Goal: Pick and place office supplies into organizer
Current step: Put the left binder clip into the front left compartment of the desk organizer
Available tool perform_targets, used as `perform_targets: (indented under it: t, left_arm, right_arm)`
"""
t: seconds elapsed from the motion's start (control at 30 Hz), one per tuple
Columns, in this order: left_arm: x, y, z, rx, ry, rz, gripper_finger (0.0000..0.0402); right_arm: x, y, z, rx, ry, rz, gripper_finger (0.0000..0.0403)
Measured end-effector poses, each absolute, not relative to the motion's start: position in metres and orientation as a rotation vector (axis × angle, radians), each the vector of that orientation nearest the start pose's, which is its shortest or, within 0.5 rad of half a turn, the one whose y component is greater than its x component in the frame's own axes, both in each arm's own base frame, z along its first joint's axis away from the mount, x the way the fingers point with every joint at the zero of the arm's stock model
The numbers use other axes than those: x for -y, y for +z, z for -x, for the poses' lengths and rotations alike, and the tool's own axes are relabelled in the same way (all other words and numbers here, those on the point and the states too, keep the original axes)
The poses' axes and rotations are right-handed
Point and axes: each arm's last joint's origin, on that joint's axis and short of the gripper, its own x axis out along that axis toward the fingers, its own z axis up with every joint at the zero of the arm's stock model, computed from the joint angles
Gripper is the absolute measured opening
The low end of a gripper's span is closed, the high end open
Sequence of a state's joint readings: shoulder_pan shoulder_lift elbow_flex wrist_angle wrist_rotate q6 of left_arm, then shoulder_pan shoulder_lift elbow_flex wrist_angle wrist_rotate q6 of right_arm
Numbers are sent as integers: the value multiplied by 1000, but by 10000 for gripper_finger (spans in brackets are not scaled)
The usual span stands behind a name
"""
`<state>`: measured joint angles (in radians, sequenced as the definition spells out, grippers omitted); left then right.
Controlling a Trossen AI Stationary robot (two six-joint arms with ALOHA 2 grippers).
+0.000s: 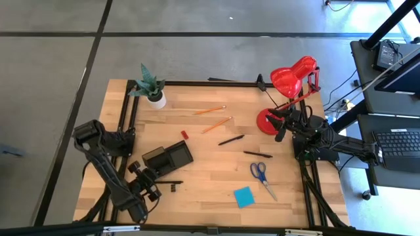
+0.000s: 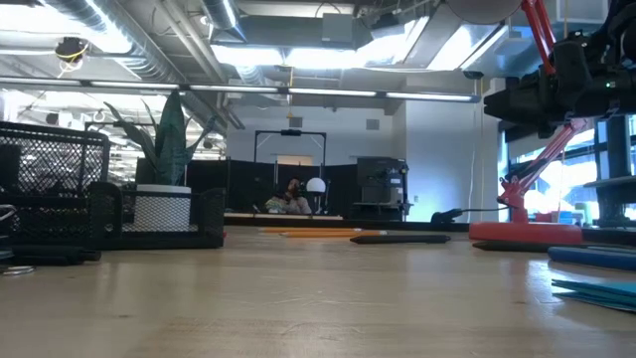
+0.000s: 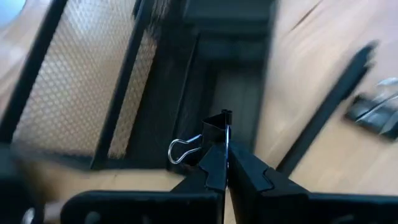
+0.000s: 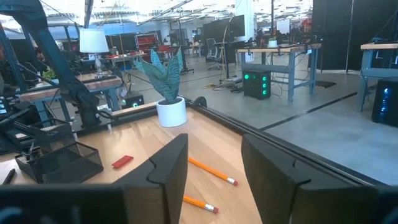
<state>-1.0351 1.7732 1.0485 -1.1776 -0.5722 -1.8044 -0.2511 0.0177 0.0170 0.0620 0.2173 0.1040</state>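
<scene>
My left gripper (image 1: 146, 176) hovers at the near-left corner of the black mesh organizer (image 1: 167, 157), shut on a small black binder clip (image 3: 217, 124). Loose on the table lie two orange pencils (image 1: 210, 110), a red piece (image 1: 184, 134), two black pens (image 1: 231, 139), blue-handled scissors (image 1: 261, 176) and a blue sticky-note pad (image 1: 243, 196). A third pen (image 1: 169, 182) and another clip (image 1: 174, 188) lie just near of the organizer. My right gripper (image 4: 214, 168) waits open at the table's right edge, beside the lamp. My left gripper pinches one of the binder clip's wire handles between its two fingertips, slanting down from the near-left. The clip's other silver wire handle (image 3: 183, 149) sticks out to one side. The clip is lifted clear, above an organizer compartment (image 3: 236, 99).
A potted plant (image 1: 152, 88) stands at the far left of the table. A red desk lamp (image 1: 289, 85) stands at the far right by my right arm. The middle and near parts of the wooden table hold only the scattered supplies.
</scene>
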Motion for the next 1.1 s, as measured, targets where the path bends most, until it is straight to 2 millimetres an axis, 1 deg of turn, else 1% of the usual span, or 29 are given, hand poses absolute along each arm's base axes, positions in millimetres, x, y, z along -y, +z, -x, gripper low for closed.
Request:
perform_targets:
  t: [0.23,0.5,0.83,1.1]
  left_arm:
    - [221,155,-149,-974,787,172,2]
    - [223,153,-147,-1081,805,218,11]
    - [219,154,-152,-1069,839,251,51]
    - [216,168,-150,-1062,808,302,87]
  right_arm:
    - [30,174,-92,86,-465,-101,154]
    - [30,174,-92,86,-464,-100,154]
    - [30,174,-92,86,-464,-99,154]
    - [30,174,-92,85,-465,-99,154]
